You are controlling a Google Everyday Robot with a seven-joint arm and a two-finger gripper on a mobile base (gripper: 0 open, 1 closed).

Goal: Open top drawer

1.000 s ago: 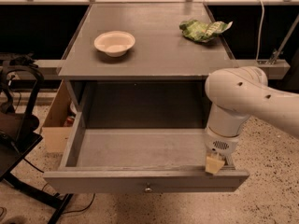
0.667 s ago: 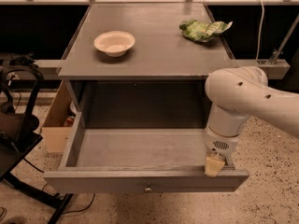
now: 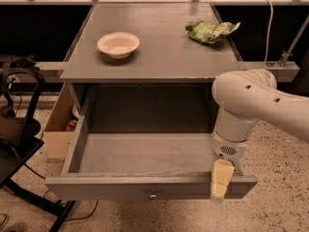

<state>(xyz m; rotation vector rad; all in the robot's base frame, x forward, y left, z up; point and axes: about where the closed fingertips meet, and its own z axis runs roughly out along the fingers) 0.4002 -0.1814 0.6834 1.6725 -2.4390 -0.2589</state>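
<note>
Top drawer [image 3: 120,187]: sits under the grey surface [image 3: 159,57] and stands pulled well out toward the near side. You can see the whole floor of it and nothing lies inside.
Knob [image 3: 153,195]: one small round metal knob at the centre of the drawer front, with nothing on it.
Pincer [image 3: 219,181]: at the right end of the drawer front, reaching down over its top edge and touching or just against it. You cannot tell from this view whether it is wide, narrow or holding the edge.
Arm [image 3: 251,100]: one white arm comes in from the right, its wrist dropping straight down onto that near right corner.
Progress: judge the opening essentially done, as the drawer looks near its full travel. Little seems left for you beyond confirming the extension and freeing the pincer from the front edge.
Caution: lift clear upward, because a sideways pull there could drag or skew the drawer.
Count, task items: one drawer in view, one knob, one arm, one pincer. No other drawer shows here.
Count, on the surface: one pale bowl [image 3: 118,44] at far left and one crumpled green packet [image 3: 210,31] at far right. They sit well apart, and both are well away from the drawer.
Count, surroundings: one cardboard box [image 3: 60,124] on the floor just left of the drawer side, and one black frame [image 3: 19,129] further left, near edge.
</note>
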